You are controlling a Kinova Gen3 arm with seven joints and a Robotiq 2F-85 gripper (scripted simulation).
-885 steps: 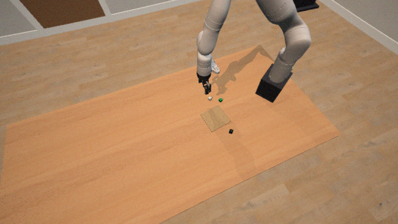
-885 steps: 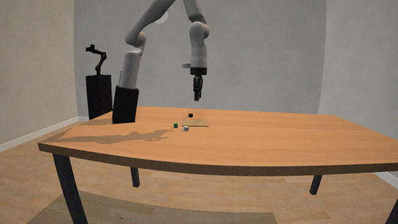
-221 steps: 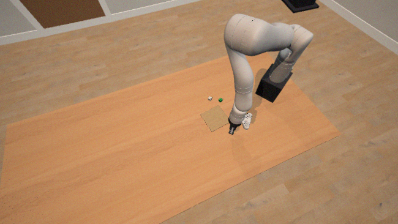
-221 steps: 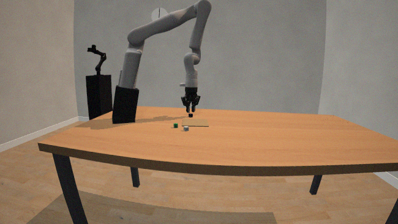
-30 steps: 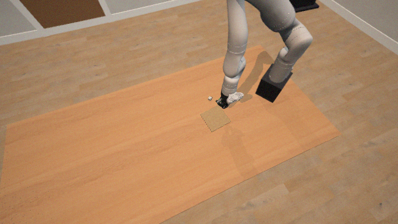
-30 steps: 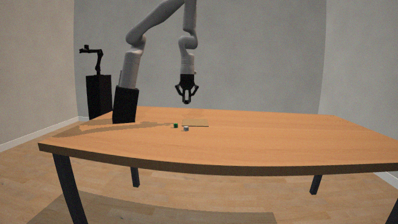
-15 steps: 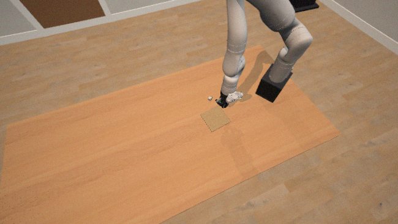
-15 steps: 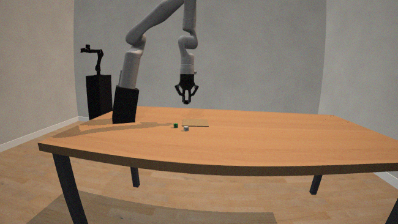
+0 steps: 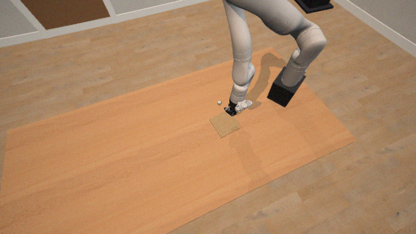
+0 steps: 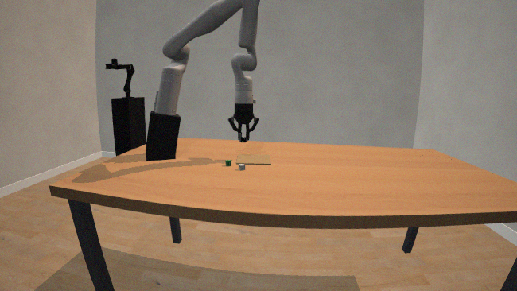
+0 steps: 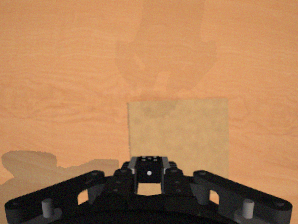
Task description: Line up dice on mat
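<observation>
So, progress check: not much banked yet. None of the three dice is on the mat (image 9: 224, 125) (image 10: 254, 160) (image 11: 185, 130) as far as I can see, and the mat itself lies flat on the tabletop (image 9: 128, 144) (image 10: 338, 183) (image 11: 60, 90).

The hand (image 9: 230, 112) (image 10: 243, 139) (image 11: 149, 166) is closed on what looks like a black die (image 10: 243, 140) (image 11: 149, 175), white dots on it, held up off the wood. So one die is picked up, I'd say, but not placed.

The other two are sitting off the mat. The green die (image 10: 227, 163) is on the wood just beside it, on the side nearer the robot's base (image 9: 281, 96) (image 10: 163, 137), and the white die (image 9: 219, 102) (image 10: 242, 167) is near the mat's edge too.

What's left is basically the whole build: set the black one down in its slot, fetch the other two without rolling them over, line them up low to high going away from the base, let go, back the arm off. Can't really read the numbers on the green and white ones at this size, so I wouldn't swear to who goes where.
</observation>
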